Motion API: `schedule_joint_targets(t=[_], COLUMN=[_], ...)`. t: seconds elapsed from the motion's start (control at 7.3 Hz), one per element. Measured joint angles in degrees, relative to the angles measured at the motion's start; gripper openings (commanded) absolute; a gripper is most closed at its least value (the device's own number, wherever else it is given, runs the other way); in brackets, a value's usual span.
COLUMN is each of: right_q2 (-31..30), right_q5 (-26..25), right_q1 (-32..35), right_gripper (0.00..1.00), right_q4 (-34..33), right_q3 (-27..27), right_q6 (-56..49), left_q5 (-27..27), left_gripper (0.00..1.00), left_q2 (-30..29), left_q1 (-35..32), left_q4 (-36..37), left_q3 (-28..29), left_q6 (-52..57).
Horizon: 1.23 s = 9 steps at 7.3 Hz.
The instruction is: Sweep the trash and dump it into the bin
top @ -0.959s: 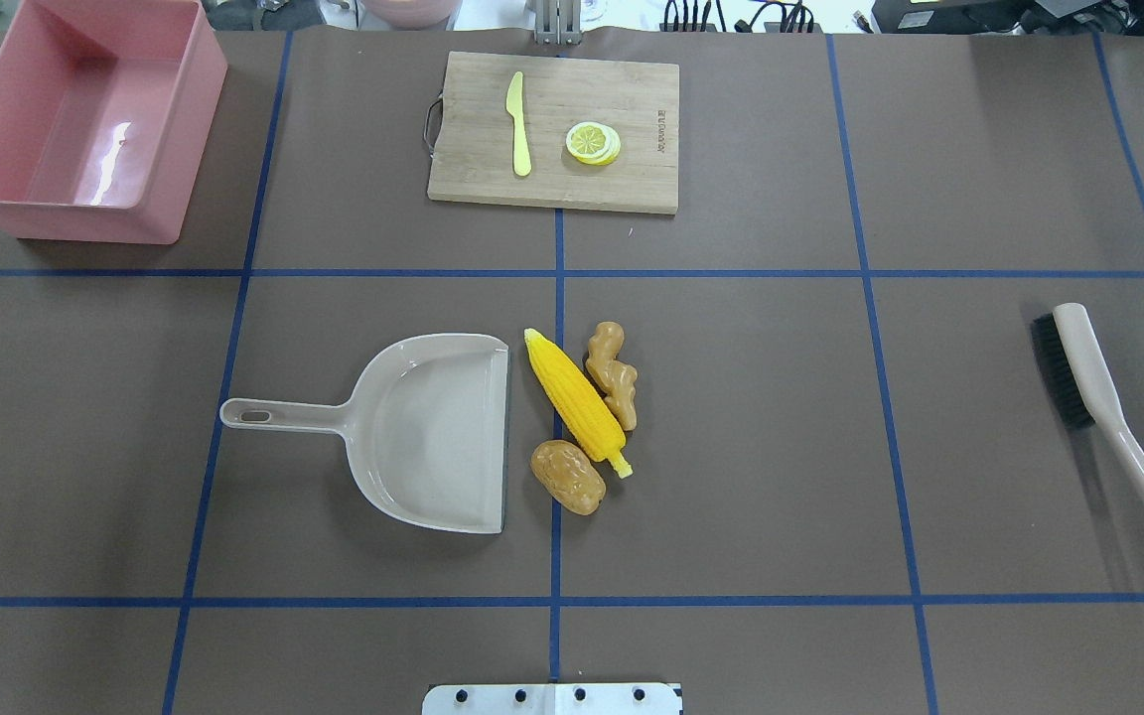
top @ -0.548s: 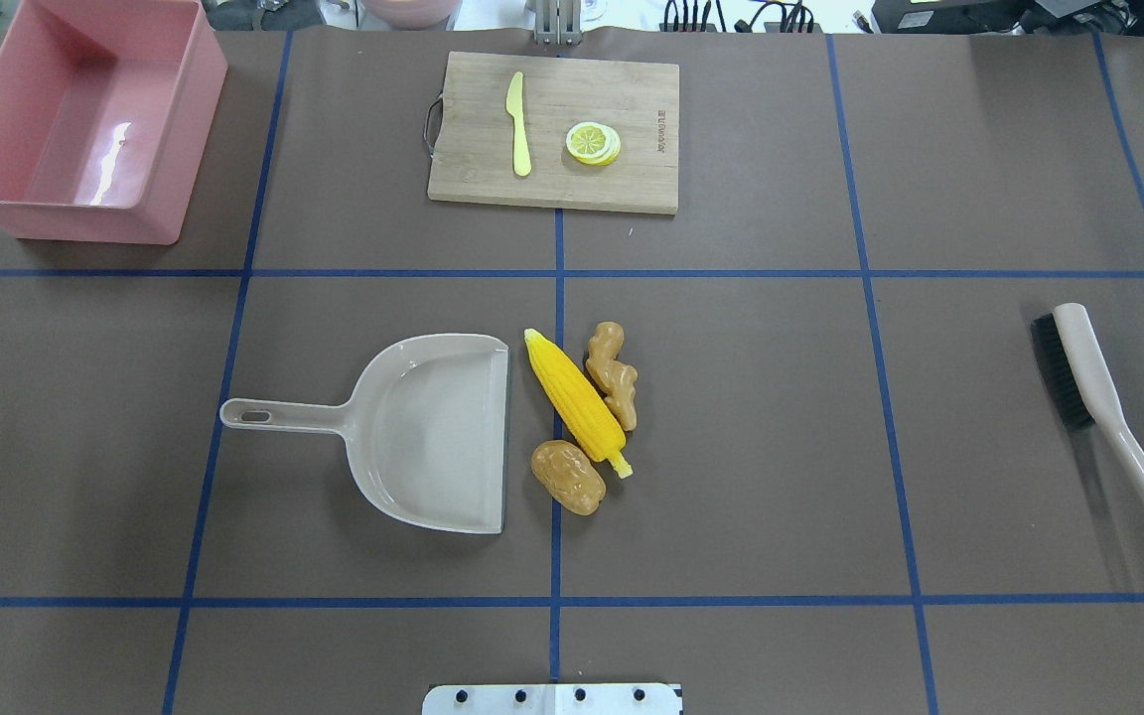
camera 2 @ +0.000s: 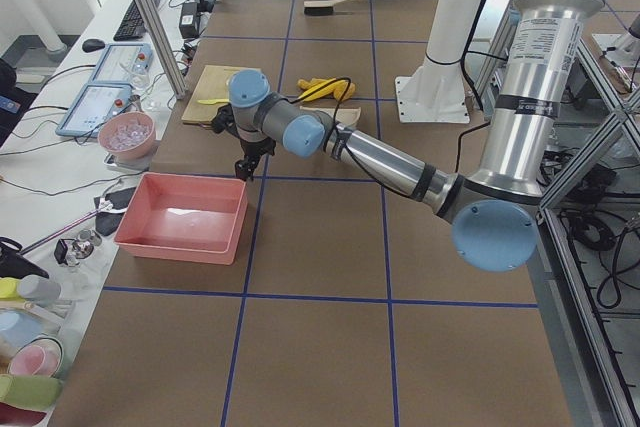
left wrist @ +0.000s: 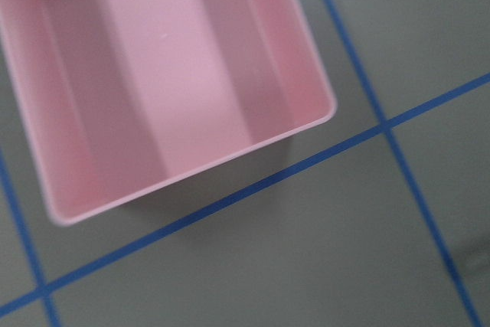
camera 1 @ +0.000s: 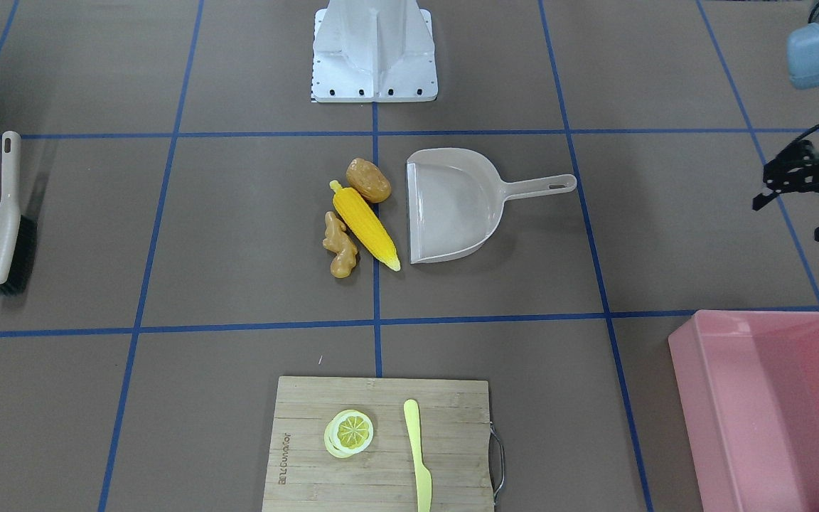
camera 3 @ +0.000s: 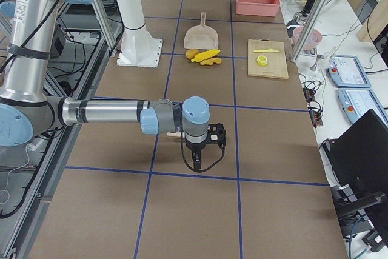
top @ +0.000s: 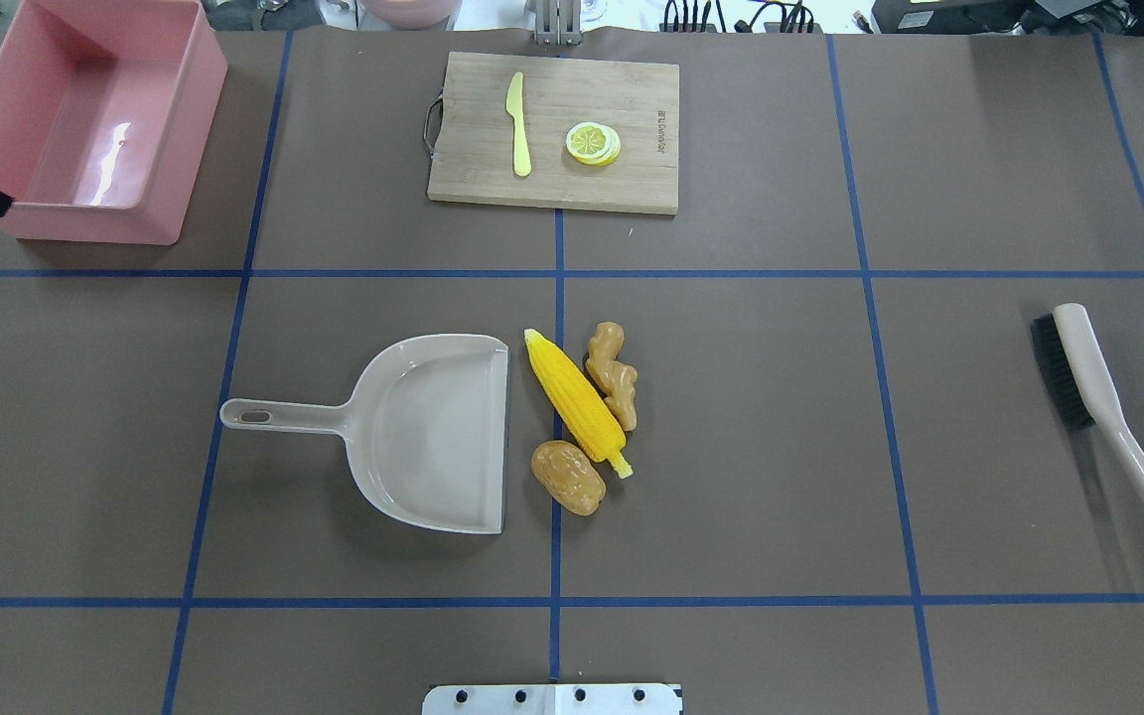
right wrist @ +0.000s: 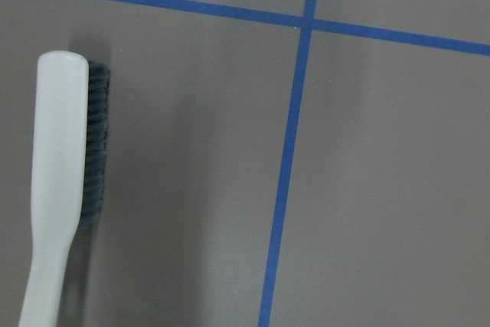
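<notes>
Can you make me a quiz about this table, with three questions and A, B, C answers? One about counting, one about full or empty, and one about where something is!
1. How many toy foods lie by the open edge of the dustpan?
A) one B) three C) five

2. The pink bin is:
A) empty B) holding some toy foods C) tipped on its side

3. Where is the lemon slice?
A) in the dustpan B) on the wooden cutting board C) in the pink bin

Answers:
1 B: a corn cob, a potato and a ginger root sit there together.
2 A: only its bare pink floor shows inside.
3 B: it rests on the board, next to a yellow knife.
</notes>
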Motion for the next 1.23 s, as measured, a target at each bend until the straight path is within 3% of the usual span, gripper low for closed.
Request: schedule_joint_targets(t=[0.41,1.23], right_q2=[0.2,1.5], right_q5=[-0.4,-0.7], right_q1=[0.0,-0.5], right_gripper=[1.0,1.0], right_q4=[0.3,0.8], right_q3=[-0.2,-0.5], right_q6=[0.0,4.4], left_q5=[0.4,1.7], left_gripper=[0.98,0.98], left_q2=[-4.9,-2.0], left_q1=[7.6,15.8], left_q4=[-7.8,-28.5], left_q3=[-0.7,-1.5], left_q6=[-1.0,-0.8])
